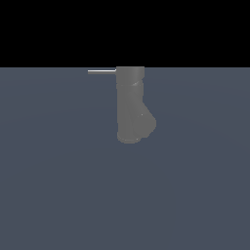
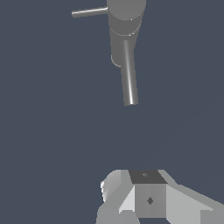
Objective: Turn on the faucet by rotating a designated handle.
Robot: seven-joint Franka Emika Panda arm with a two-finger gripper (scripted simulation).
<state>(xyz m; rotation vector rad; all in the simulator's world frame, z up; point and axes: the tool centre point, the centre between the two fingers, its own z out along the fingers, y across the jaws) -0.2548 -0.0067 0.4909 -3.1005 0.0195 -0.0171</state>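
The faucet is a dark grey upright cylinder with stepped rings and a bulging spout stub low on the exterior view's right. The handle is a thin light-grey rod sticking out sideways from the faucet's top end toward the exterior view's left. The wrist view looks onto the faucet at a slant from the side, with the handle beside it. A paler bar runs from the body toward my gripper. The gripper is well apart from the faucet, and its white fingers show no gap between them. It does not appear in the exterior view.
A flat blue-grey floor spreads all around the faucet. Above the floor's far edge the background is black.
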